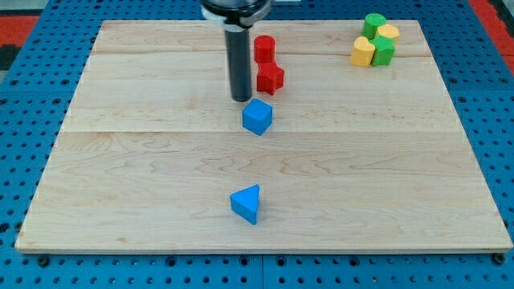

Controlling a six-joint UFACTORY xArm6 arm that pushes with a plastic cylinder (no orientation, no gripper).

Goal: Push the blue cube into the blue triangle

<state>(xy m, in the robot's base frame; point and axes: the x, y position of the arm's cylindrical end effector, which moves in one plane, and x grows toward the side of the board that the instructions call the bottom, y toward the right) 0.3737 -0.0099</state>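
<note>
A: What's the biggest thing in view?

B: The pale wooden surface [144, 185], lying on a blue pegboard base [24, 96] that shows round all its edges.

A: And the arm?

B: Its dark rod [239, 60] comes down from the view's top. There is no gripper on it, so nothing opens or shuts and nothing is held. My tip [241, 99] sits just above and a touch to the left of the blue cube [257, 117] as the view runs, very close to it; whether they touch I cannot tell.

A: Where is the cube on the surface?

B: Near the middle, slightly toward the view's top. The blue triangle [246, 204] lies well apart from it, almost straight toward the view's bottom.

A: Other blocks?

B: Two red blocks just right of the rod: a red cylinder [264, 48] above a red star-like block [271, 79]. In the top right corner, a tight cluster: two green blocks [374, 22] [385, 51] and two yellow blocks [389, 33] [363, 51].
</note>
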